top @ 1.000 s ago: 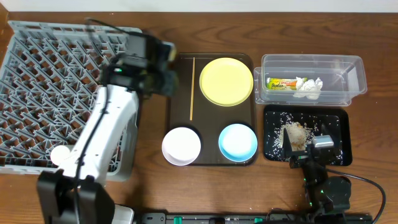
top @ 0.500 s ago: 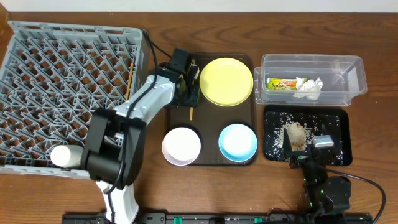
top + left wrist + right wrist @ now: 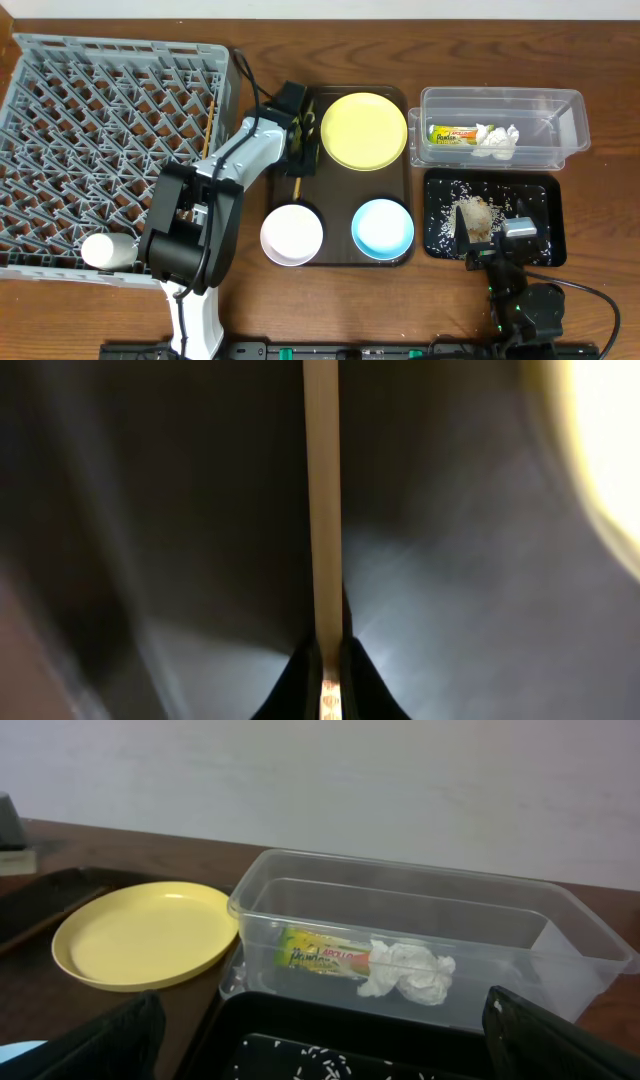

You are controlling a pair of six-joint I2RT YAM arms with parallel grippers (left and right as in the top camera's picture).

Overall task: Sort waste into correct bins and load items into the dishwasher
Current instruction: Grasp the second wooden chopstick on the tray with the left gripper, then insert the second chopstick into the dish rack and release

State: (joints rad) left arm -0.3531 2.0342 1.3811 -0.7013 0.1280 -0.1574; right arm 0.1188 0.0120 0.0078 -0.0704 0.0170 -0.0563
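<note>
Plainly the grey dish rack (image 3: 110, 150) holds one chopstick (image 3: 209, 122) near its right edge. On the brown serving tray (image 3: 340, 185) the left gripper (image 3: 325, 675) pinches the second chopstick (image 3: 322, 510) (the right gripper (image 3: 320, 1055) rests spread wide).

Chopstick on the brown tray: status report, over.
Left pincer shut on chopstick over brown tray, lift-off unclear. Right pincer open above black tray. Yellow plate beside, not blocking.

Left jaws left the rack (image 3: 110, 140) (now pinching a chopstick (image 3: 322, 510)).
</note>
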